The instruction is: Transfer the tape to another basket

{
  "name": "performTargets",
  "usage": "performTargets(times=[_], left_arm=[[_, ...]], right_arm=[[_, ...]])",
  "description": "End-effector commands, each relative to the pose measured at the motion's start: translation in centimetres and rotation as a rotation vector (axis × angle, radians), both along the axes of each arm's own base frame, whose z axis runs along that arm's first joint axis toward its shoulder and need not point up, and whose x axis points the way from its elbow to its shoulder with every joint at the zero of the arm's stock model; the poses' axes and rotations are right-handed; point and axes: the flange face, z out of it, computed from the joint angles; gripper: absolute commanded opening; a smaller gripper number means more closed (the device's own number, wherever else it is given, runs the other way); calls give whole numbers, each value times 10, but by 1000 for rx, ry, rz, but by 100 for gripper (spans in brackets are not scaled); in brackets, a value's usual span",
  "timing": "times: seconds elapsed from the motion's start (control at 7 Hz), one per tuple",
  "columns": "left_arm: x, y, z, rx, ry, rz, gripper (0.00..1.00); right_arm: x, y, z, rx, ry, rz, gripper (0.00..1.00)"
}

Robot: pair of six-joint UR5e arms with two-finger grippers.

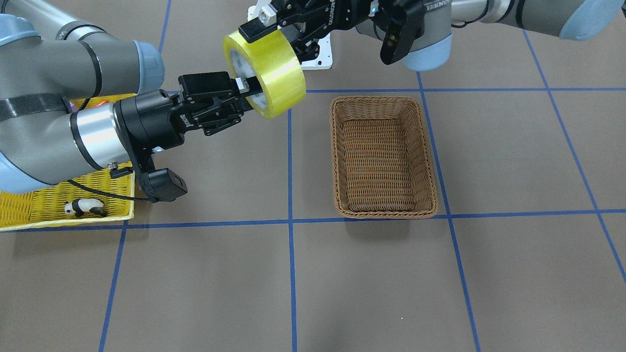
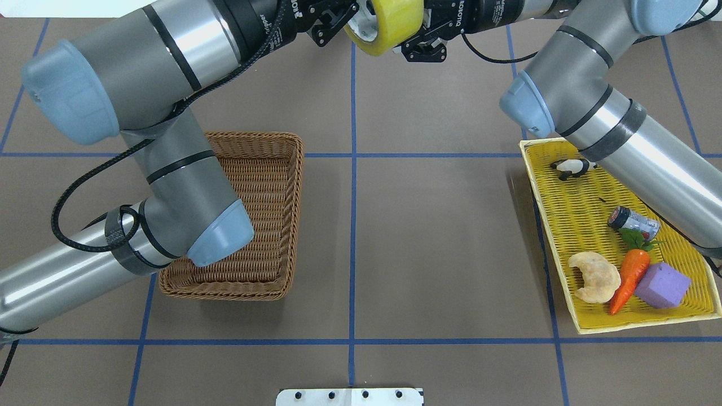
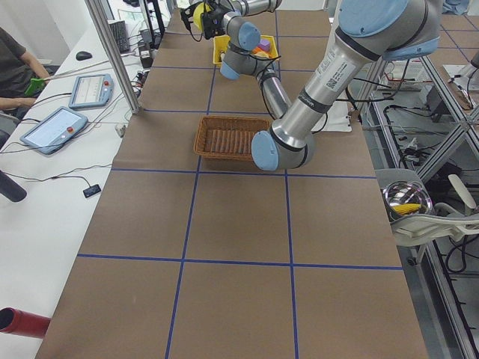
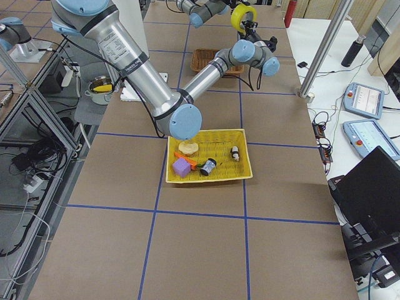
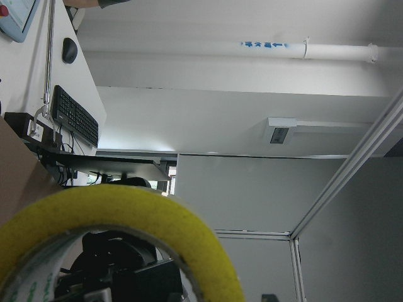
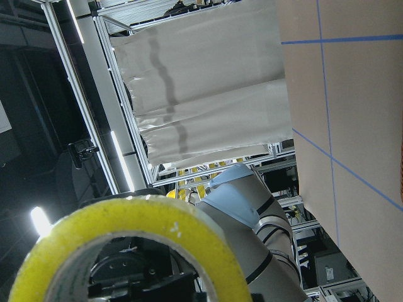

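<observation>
- While both arms share the tape [image 1: 274, 68], the step looks like a hand-over, so the left jaws should grip firmly before the right jaws let go.
- The right jaws are closed on the roll's lower wall, with one finger [image 1: 252, 90] through the core. The left jaws are still closing on its upper wall, with one finger [image 1: 255, 30] on the yellow face.
- The right finger is best drawn straight out along the core, so it does not drag the roll askew.
- The tape hangs high over the surface [image 1: 342, 283], about midway between its short edges. The basket [image 1: 337, 161] sits well below, toward the robot's left short edge.
- The roll stands on edge, and its core axis lies roughly level, a little tilted, pointing from one short edge toward the other. As a ring it is wider across than deep.
</observation>
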Motion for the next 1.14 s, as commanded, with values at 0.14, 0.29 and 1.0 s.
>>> performTargets(times=[0.14,0.29,1.0], left_arm=[[-3,2,-1,5,6,-2,0],[-7,4,-2,7,14,5,0],[-30,20,48,43,4,31,0]], right_arm=[[-1,-1,-4,-9,7,0,84],[-1,-1,-2,-8,13,-2,98],[50,1,25,7,45,49,99]])
